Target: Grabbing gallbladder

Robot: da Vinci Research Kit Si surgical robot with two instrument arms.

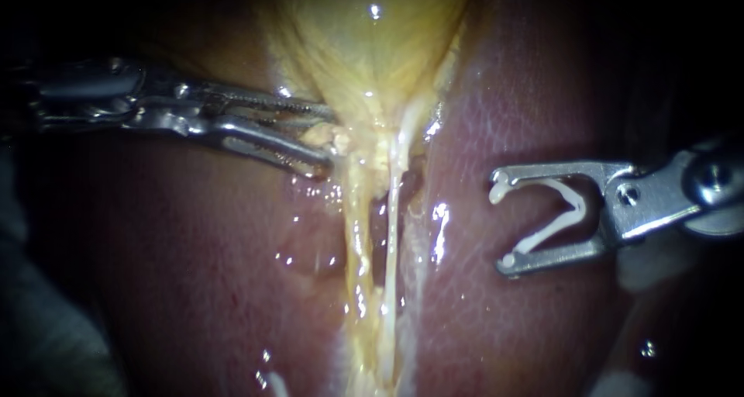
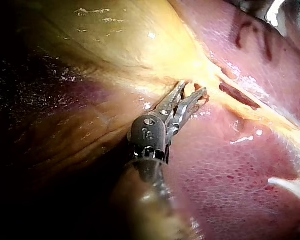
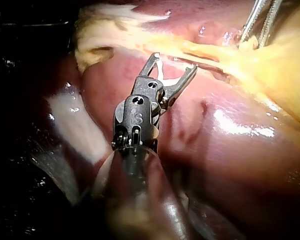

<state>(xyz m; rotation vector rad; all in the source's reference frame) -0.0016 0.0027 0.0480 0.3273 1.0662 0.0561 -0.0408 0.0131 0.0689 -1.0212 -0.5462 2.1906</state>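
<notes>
**Bench liver, mid-grasp.** My left instrument (image 1: 329, 141) reaches in across the liver (image 1: 194, 250). Its claw stands open around a small fold of yellow tissue at the narrow lower end of the gallbladder (image 1: 364, 48), where the sac tapers into the cleft between the liver's two red surfaces. A nub of that tissue sits between the tips and appears to touch both, but the claw is still open, so I judge the grab not yet made. The left wrist view shows the left instrument's tips still open around the tissue, with little of the gallbladder (image 2: 115, 45) drawn in. What I judge left is to close the claw and then lift the sac. I can read no pull on it from here.

My right instrument (image 1: 504, 226) hangs over the liver surface on the right side of the cleft, well apart from the gallbladder and touching no tissue that I can see. Its claw stands wide but not empty: a white clip (image 1: 570, 203), opened in a V, is seated against both of its sides. The right wrist view shows the same, with the right instrument (image 3: 173, 62) carrying the clip (image 3: 162, 70) above the liver.

The count:
- **Instruments:** two.
- **Gallbladder:** one.
- **Liver:** one, seen as two surfaces flanking the cleft.
- **Clip:** one, in the claw, with none on tissue.
- **Tubes:** two pale tubes (image 1: 395, 211) running side by side down from the gallbladder's narrow end, a dark gap between them.
</notes>
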